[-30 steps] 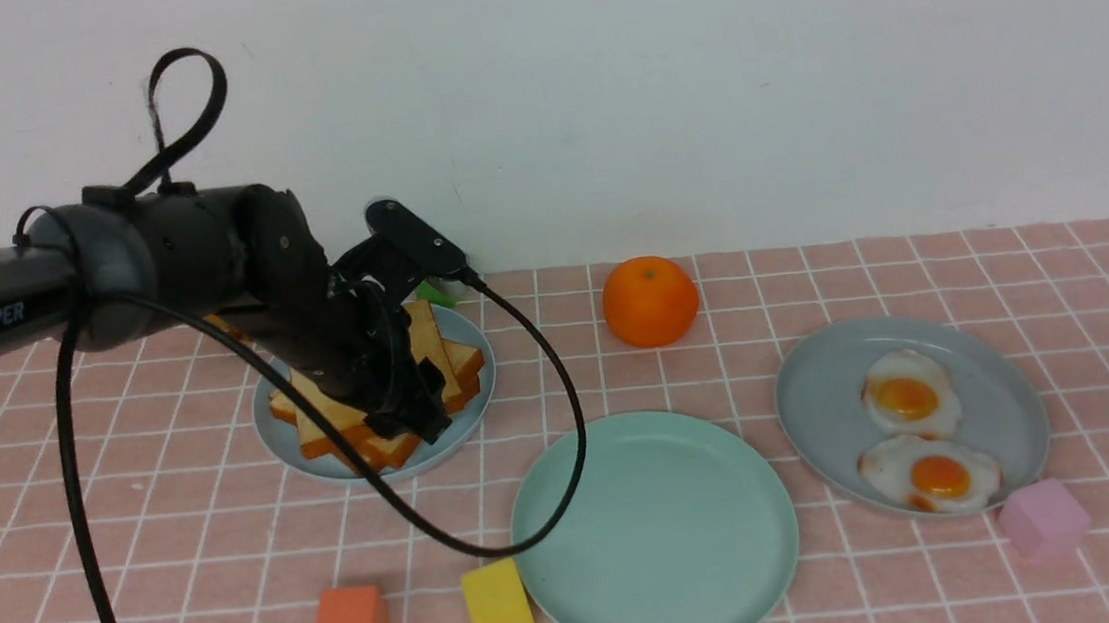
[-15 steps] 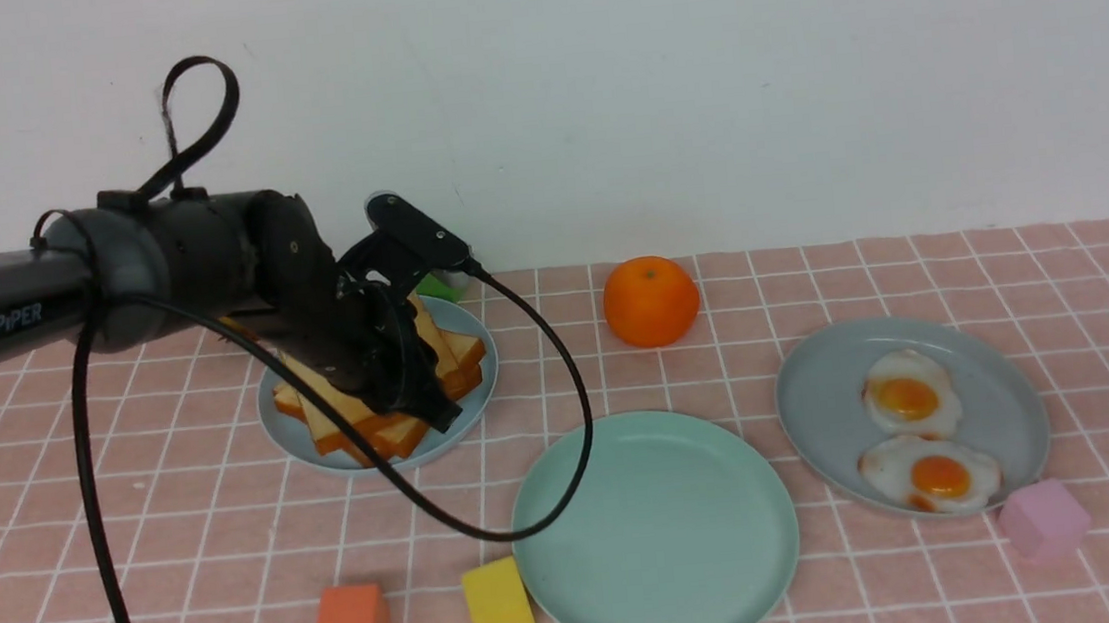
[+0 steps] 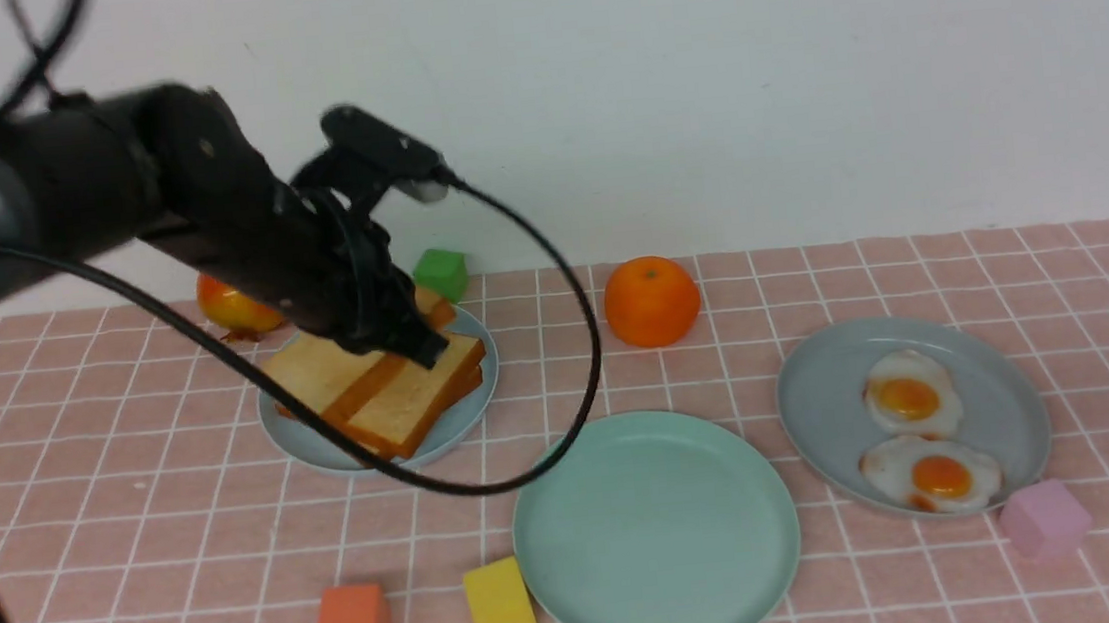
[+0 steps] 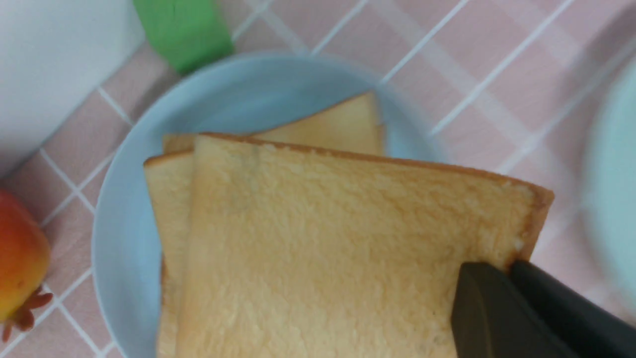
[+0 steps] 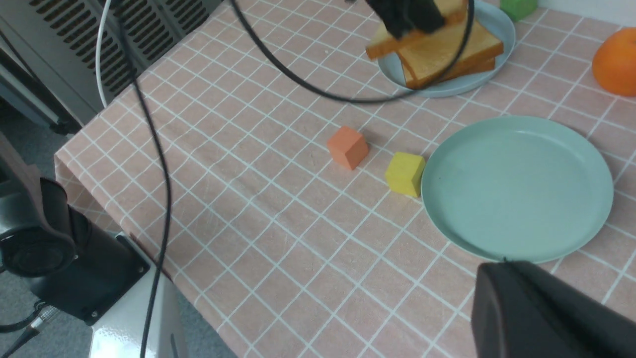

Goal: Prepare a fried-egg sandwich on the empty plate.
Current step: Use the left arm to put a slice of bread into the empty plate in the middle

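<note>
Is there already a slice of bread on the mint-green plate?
No, the mint-green plate holds nothing; the bread slices are all on or above the pale blue plate.

The tablecloth (image 3: 134, 549) is matt, creased cloth. The mint-green plate (image 3: 654, 534) is smooth, faintly glossy. The bread slice (image 4: 323, 238) has a rough, porous face.

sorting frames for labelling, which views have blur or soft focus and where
Front view: the left arm is motion-smeared, the fried eggs and mint-green plate crisp. Left wrist view: the gripped bread slice is fairly sharp, the green block and tablecloth behind it soft. Right wrist view: tablecloth sharp, the right gripper a dark out-of-focus mass.
</note>
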`<state>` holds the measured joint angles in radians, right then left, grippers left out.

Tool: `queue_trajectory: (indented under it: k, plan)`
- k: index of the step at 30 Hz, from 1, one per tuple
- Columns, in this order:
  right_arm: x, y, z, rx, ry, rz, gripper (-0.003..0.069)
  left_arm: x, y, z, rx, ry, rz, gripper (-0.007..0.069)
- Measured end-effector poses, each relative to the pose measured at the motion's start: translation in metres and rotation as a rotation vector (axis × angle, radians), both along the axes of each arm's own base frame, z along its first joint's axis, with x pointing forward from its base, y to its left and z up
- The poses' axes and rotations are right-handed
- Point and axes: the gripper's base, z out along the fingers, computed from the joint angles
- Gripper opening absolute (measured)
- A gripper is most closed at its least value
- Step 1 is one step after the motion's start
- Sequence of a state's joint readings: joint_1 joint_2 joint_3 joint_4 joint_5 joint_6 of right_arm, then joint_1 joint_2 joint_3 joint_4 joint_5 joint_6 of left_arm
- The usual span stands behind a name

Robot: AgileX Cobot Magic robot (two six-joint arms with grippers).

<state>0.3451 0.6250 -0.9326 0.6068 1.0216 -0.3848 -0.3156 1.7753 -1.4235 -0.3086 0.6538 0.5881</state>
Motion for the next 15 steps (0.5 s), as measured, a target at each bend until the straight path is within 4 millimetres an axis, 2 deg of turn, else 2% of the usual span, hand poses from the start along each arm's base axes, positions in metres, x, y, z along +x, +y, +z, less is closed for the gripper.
queue_trajectory:
  k: [1,3,5,6,7,9,10,11,12,15]
  plan:
    - [0.0,0.0,0.0,-0.001,0.0,0.0,0.0018,-0.011,-0.007,0.01,-0.023,0.006,-0.023,0.0021]
    - [0.0,-0.001,0.0,-0.006,0.001,-0.011,0.0018,-0.032,-0.025,0.017,-0.035,0.022,-0.087,0.0021]
    - [-0.001,-0.004,-0.002,-0.021,0.007,-0.046,0.0018,-0.06,-0.057,0.012,-0.033,0.068,-0.198,0.0021]
    - [-0.001,-0.007,-0.002,-0.031,0.011,-0.069,0.0018,-0.07,-0.069,0.008,-0.027,0.085,-0.239,0.0021]
    - [-0.001,-0.007,-0.002,-0.034,0.011,-0.074,0.0018,-0.073,-0.072,0.007,-0.025,0.088,-0.25,0.0021]
    - [-0.004,-0.015,-0.004,-0.063,0.018,-0.144,0.0018,-0.103,-0.109,-0.007,-0.006,0.122,-0.374,0.0021]
    - [-0.005,-0.017,-0.005,-0.07,0.022,-0.164,0.0018,-0.111,-0.122,-0.011,0.0,0.122,-0.411,0.0021]
    - [-0.006,-0.018,-0.005,-0.073,0.021,-0.172,0.0018,-0.111,-0.122,-0.013,0.001,0.125,-0.411,0.0021]
    - [-0.009,-0.021,-0.006,-0.084,0.023,-0.195,0.0018,-0.12,-0.138,-0.019,0.007,0.115,-0.453,0.0021]
    - [-0.017,-0.025,-0.006,-0.089,0.027,-0.21,0.0018,-0.122,-0.153,-0.032,0.01,0.081,-0.471,0.0021]
